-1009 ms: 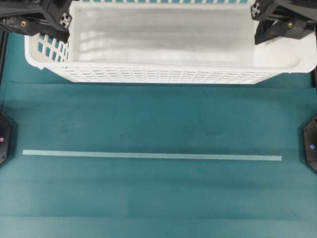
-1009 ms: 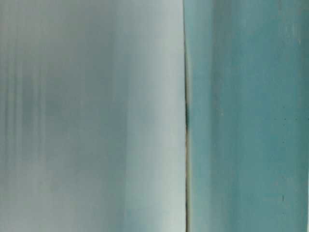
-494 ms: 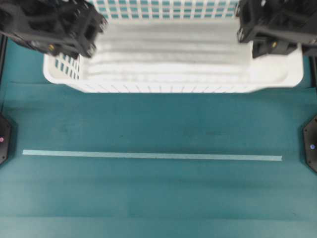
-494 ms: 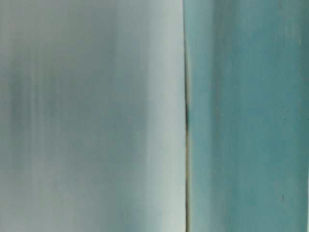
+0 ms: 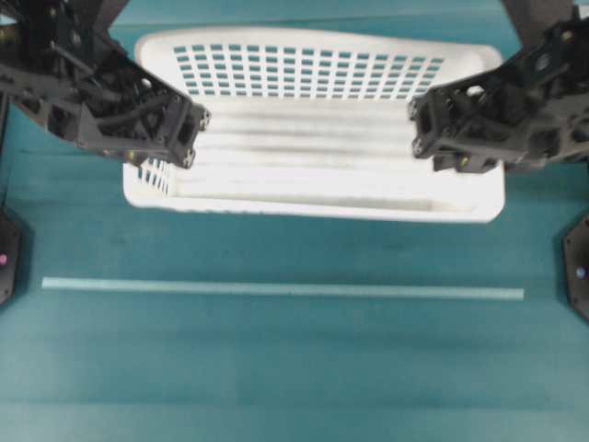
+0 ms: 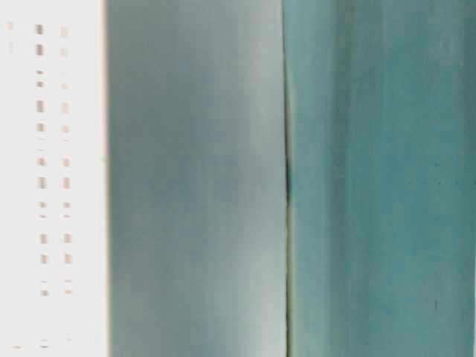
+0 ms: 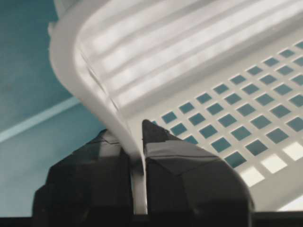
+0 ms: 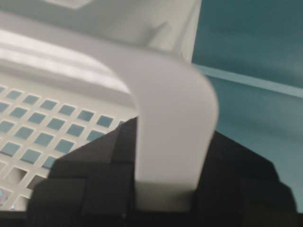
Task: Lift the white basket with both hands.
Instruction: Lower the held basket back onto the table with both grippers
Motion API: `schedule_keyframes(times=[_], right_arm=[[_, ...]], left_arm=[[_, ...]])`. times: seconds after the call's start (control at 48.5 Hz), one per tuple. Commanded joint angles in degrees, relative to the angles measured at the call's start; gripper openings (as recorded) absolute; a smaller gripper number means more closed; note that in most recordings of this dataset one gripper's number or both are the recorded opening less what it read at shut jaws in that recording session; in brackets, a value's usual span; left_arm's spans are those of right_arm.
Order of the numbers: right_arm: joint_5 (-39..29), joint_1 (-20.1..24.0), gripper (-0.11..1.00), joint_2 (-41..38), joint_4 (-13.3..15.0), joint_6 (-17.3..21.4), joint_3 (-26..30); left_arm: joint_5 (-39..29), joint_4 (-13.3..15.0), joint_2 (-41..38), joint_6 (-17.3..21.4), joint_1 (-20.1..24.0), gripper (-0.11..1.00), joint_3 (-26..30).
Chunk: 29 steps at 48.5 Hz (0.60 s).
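Overhead view: the large rectangular white slotted plastic basket (image 5: 313, 129) hangs tilted above the teal counter (image 5: 294, 359), between the left hand (image 5: 189, 138) and right hand (image 5: 419, 129); a pale tape strip (image 5: 276, 289) lies nearer the camera.

Left wrist view: the left hand (image 7: 137, 142) is clenched on the basket's thin end wall.

Right wrist view: the right hand (image 8: 163, 156) grasps the basket's broad rim.

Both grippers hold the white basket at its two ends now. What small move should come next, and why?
Probably a slow, equal lowering of both arms. The left gripper is shut on the rim of the white basket and the right gripper clamps the opposite rim, so the hold looks firm. The basket looks tilted toward its far wall in the overhead view, so levelling it while descending seems wise.
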State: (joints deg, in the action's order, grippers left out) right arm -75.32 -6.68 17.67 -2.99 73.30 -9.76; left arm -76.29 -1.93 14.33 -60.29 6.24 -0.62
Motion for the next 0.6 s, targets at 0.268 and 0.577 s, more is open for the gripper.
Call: schedule_keyframes(times=[0.268,0.577], right_arm=[[8.3,1.6,0.18,-1.5,-1.9,-3.3,-7.7],[18.5,2.2,0.18,-1.9,-3.6,-3.8,-17.2]], left_arm=[[15.0,-0.3,2.8,-2.1,-0.6,-0.04,-14.4],[23.8,-0.2,3.3,-6.0,-1.1,-0.04,-22.4]])
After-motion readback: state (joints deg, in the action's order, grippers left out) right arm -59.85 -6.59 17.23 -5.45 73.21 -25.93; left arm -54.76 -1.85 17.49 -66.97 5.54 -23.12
